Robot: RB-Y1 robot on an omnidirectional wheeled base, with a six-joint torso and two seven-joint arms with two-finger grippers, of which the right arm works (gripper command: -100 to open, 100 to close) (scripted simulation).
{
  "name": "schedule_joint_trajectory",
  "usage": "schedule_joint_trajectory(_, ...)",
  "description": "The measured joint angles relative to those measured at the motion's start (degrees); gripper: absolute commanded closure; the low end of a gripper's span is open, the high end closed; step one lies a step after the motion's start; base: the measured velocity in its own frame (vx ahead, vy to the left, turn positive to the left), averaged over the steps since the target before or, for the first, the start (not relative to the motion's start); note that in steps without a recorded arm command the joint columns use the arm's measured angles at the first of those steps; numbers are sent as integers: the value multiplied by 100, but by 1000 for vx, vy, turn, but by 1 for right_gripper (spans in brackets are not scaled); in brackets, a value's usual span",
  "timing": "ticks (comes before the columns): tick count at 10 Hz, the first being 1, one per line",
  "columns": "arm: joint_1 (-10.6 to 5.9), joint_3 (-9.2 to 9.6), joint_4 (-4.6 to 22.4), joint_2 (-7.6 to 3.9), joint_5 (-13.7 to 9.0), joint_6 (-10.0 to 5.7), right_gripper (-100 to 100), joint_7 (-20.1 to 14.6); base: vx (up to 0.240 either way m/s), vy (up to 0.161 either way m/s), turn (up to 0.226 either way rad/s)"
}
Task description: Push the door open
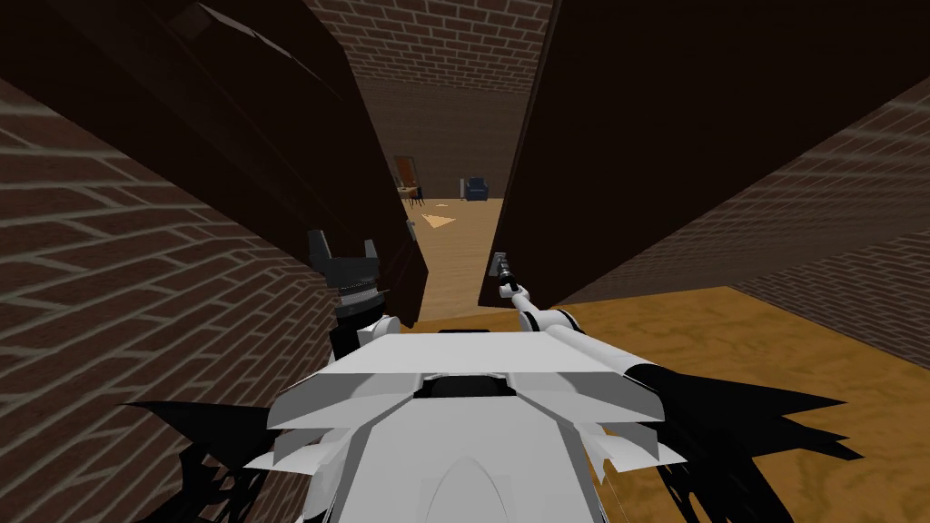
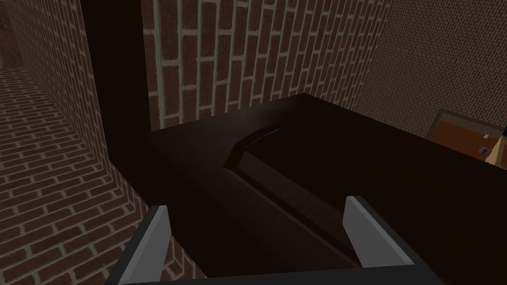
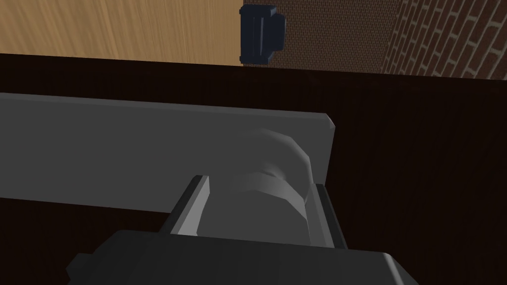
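Observation:
Two dark brown door leaves stand ajar, with a narrow gap between them. My right gripper (image 1: pixel 499 265) is at the free edge of the right leaf (image 1: pixel 654 136). In the right wrist view it (image 3: pixel 260 184) is shut on a grey round door knob (image 3: pixel 270 163), which sits on a grey plate (image 3: pixel 124 148) on the dark door face (image 3: pixel 421 173). My left gripper (image 1: pixel 344 243) is raised beside the left leaf (image 1: pixel 300 154). It (image 2: pixel 256 207) is open and holds nothing, and the dark panelled door face (image 2: pixel 307 163) lies just beyond its fingers.
Brick walls (image 1: pixel 118 272) close in on the left and on the right (image 1: pixel 845 236). Through the gap a room with a wooden floor (image 1: pixel 459 245) shows, with a blue armchair (image 1: pixel 475 189) at its far wall. Wooden floor (image 1: pixel 727 336) lies to my right.

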Motion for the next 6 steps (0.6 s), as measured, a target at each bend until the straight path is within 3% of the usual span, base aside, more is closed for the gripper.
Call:
schedule_joint_trajectory(3, 125, 5, -320, -14, 6, 164, 100, -2, 31, 16, -13)
schedule_joint_trajectory(4, 89, -66, -207, 2, -19, 149, 100, 44, 138, 89, -63)
schedule_joint_trajectory(5, 268, -74, -482, -2, -22, 281, 100, 51, 147, 101, -76)
schedule_joint_trajectory(6, 218, -129, -339, -27, -42, 234, 100, 68, 177, 95, -73)
